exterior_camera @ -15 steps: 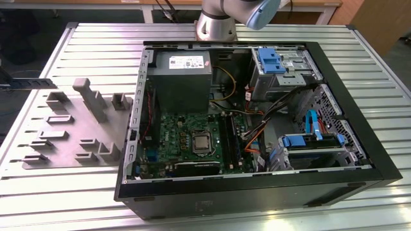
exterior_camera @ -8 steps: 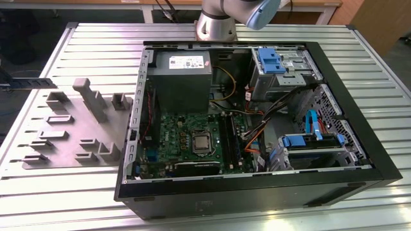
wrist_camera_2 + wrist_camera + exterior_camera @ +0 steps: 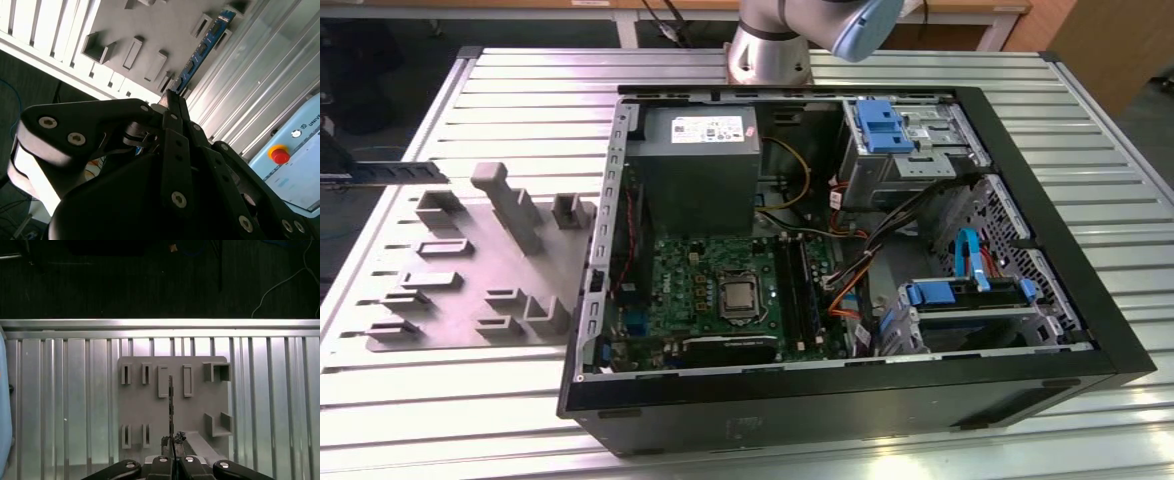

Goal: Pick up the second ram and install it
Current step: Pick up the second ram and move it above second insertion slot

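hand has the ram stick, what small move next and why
Probably swing it across toward the open computer case: the hand is shut on the second ram, held over the grey fixture plate, while the long black memory slots sit inside that case.

In the exterior view the tabletop (image 3: 494, 90) is silver metal, ribbed in long parallel slats. At the exterior view's left lies a plain matt grey fixture plate (image 3: 460, 285). The computer case (image 3: 854, 395) is black. Inside it, the motherboard (image 3: 694, 275) is green, the power supply (image 3: 700, 165) is grey with a white label, and the drive brackets (image 3: 881, 125) are bright blue. In the upper middle of that view the robot arm (image 3: 767, 45) is silver with a pale blue cap. In the second wrist view the second ram (image 3: 202, 47) is blue with black chips, and the claw (image 3: 172, 97) is black.
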`<action>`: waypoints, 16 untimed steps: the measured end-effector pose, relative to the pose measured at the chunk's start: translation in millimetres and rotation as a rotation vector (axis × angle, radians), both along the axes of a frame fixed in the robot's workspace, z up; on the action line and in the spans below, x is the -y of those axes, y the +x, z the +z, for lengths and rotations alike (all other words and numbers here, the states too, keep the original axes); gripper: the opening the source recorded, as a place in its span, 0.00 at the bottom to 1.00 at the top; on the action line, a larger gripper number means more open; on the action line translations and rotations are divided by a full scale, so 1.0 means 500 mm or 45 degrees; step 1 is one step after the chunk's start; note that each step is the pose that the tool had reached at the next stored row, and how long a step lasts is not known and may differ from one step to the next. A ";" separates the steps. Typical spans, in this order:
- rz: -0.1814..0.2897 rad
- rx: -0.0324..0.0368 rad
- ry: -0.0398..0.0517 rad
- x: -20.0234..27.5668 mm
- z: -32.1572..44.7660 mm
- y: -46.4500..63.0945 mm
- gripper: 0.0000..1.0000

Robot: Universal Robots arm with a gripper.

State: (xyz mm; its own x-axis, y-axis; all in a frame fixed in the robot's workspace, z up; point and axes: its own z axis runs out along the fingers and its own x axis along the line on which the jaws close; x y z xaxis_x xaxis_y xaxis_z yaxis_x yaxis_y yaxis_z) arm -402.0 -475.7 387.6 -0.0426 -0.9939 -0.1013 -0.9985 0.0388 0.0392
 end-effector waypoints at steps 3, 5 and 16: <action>0.000 0.0002 0.000 -0.0001 0.000 0.018 0.12; 0.000 0.0000 0.000 -0.0001 0.000 0.031 0.12; 0.000 0.0001 0.000 0.0000 0.000 0.116 0.12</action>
State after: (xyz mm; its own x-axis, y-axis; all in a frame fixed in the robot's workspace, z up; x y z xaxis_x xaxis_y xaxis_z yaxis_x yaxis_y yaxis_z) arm -343.9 -475.7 387.5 -0.0425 -0.9939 -0.1014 -0.9985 0.0387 0.0391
